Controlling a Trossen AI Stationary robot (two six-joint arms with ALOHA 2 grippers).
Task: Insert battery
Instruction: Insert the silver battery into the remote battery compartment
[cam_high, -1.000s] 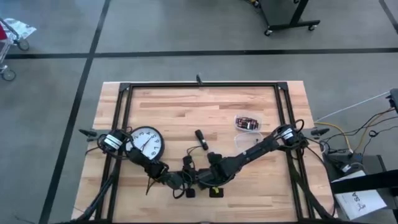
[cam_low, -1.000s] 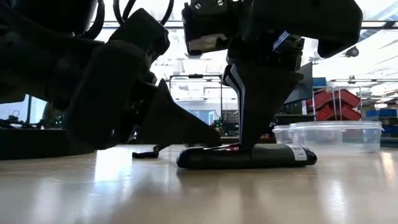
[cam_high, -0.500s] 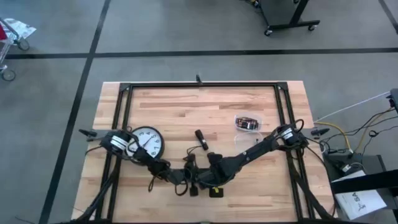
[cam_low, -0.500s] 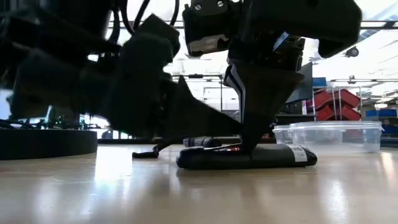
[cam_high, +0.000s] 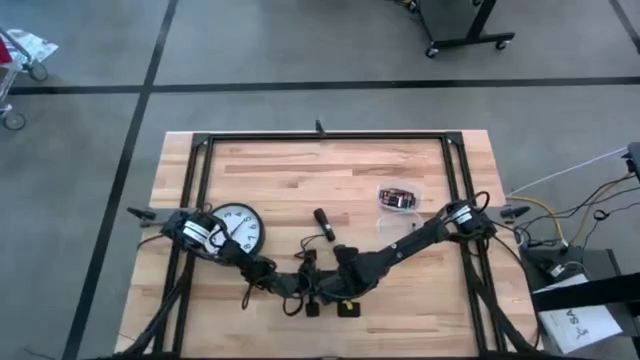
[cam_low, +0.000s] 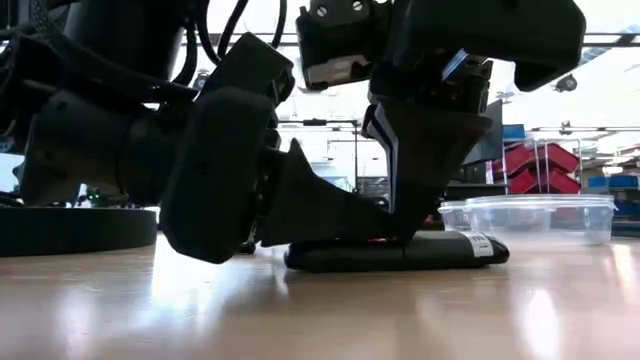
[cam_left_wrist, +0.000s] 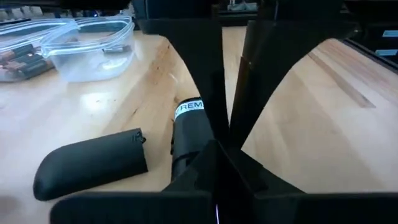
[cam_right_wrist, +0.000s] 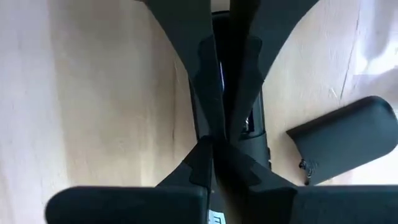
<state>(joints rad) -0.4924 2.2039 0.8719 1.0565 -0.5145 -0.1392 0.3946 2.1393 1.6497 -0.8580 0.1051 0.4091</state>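
A black remote (cam_low: 450, 250) lies flat on the table near its front middle, label end (cam_left_wrist: 188, 107) toward the right. Its loose battery cover (cam_left_wrist: 93, 165) lies beside it. A thin reddish strip, probably the battery (cam_low: 376, 239), shows at the remote's top face. My right gripper (cam_low: 400, 234) stands over the remote, shut, pointing down. My left gripper (cam_low: 384, 228) comes in low from the left, shut, with its tips right beside the right gripper's fingers. In the high view both grippers meet near the front middle (cam_high: 312, 290). My left gripper has its shut fingertips (cam_left_wrist: 216, 149) on the remote's top face (cam_right_wrist: 249, 124), slanting in from the table's left. Whether they touch the reddish strip cannot be told, because both pairs of fingers hide that spot. My right gripper presses its shut fingertips (cam_right_wrist: 211, 146) from above onto the remote's top face, about mid-length (cam_low: 415, 242). The remote lies flat on the table under them.
A clear plastic tub (cam_high: 398, 198) holding batteries stands at the right, behind the remote. A round wall clock (cam_high: 238, 228) lies at the left by the left arm. A small dark object (cam_high: 322, 222) lies mid-table. A black frame (cam_high: 320, 138) rims the tabletop.
My left gripper has slid low along the table toward its right edge, closing in on the remote until its tips reach the right gripper's fingers. The right gripper and the remote have stayed put.
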